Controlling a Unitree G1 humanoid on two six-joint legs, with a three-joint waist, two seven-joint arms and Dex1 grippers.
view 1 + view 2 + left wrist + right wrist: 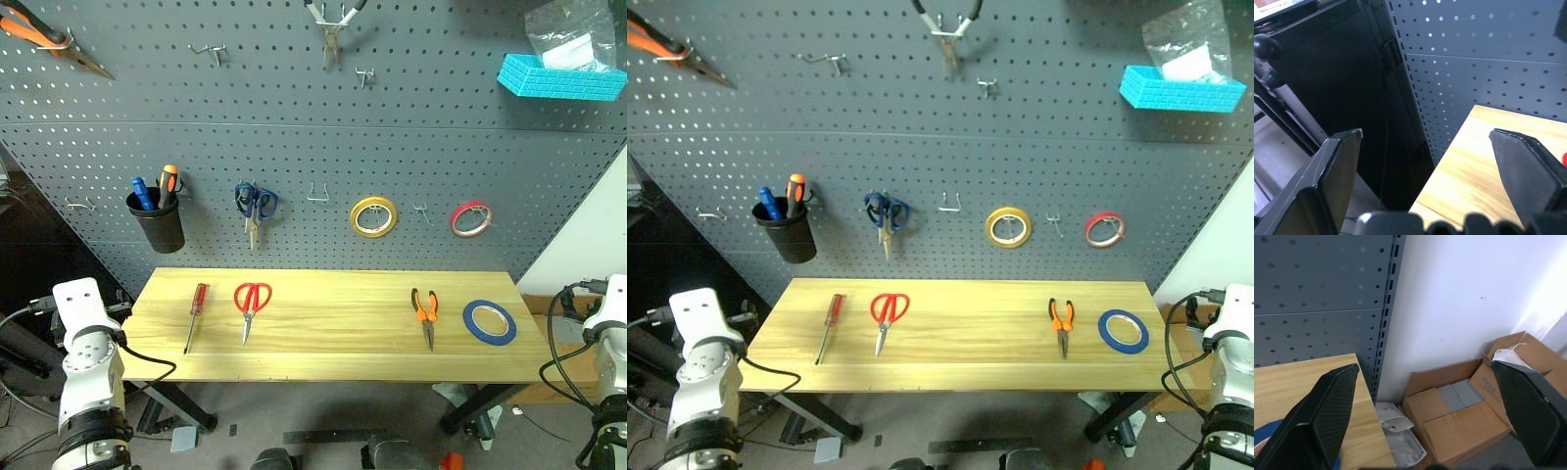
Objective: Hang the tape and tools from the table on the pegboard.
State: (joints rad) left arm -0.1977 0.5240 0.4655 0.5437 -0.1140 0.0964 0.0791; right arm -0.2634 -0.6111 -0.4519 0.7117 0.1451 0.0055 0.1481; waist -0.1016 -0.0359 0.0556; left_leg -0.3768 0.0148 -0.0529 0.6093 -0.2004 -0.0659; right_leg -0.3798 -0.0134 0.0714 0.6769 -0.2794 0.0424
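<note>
Lying in a row on the worktop [333, 343], well apart: screwdriver [196, 315], red-handled scissors [251, 305], pliers [425, 313], blue tape [489, 321]. Standing behind them, the pegboard [294, 147]. Hovering off either end, left gripper [1425, 142] and right gripper [1425, 367], jaws spread wide, holding nothing.

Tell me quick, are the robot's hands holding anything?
Left gripper: open, holding nothing.
Right gripper: open, holding nothing.
</note>
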